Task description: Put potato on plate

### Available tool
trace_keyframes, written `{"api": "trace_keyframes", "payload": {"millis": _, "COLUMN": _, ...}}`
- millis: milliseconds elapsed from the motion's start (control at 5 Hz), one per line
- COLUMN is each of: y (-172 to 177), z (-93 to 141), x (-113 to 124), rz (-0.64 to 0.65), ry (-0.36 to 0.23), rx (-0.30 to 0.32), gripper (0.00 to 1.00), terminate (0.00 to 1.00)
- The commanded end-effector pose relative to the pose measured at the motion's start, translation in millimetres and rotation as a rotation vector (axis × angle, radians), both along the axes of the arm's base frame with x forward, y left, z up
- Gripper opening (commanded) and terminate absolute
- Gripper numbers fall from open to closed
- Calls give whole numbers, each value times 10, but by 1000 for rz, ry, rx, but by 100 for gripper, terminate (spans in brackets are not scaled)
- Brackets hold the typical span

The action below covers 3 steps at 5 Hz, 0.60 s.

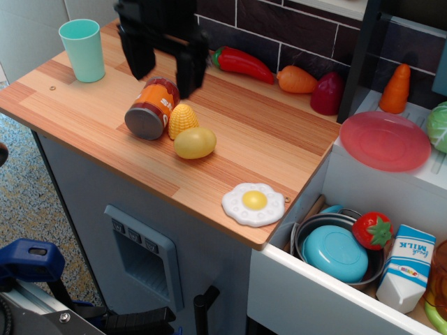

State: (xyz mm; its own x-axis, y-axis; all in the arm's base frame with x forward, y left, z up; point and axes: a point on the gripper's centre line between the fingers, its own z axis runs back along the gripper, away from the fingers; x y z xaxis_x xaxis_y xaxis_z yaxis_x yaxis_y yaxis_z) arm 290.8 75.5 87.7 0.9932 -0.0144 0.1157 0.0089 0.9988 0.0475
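My gripper (163, 70) is hanging over the wooden counter (237, 132), fingers pointing down and spread apart, holding nothing. The plate (385, 141) is sitting well to the right. The potato (195, 142) is lying on the counter, touching the corn (182, 120).
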Motion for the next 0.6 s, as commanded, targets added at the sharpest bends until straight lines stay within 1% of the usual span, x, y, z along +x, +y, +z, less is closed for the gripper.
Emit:
{"api": "trace_keyframes", "payload": {"millis": 0, "y": -55, "z": -263, "x": 118, "rz": -32, "ry": -82, "rx": -8, "gripper": 100, "terminate": 0}}
{"api": "trace_keyframes", "payload": {"millis": 200, "y": -101, "z": -408, "x": 172, "rz": -45, "ry": -124, "rx": -26, "gripper": 100, "terminate": 0}}
{"api": "trace_keyframes", "payload": {"millis": 400, "y": -101, "z": -491, "x": 180, "rz": -47, "ry": -122, "rx": -50, "gripper": 100, "terminate": 0}}
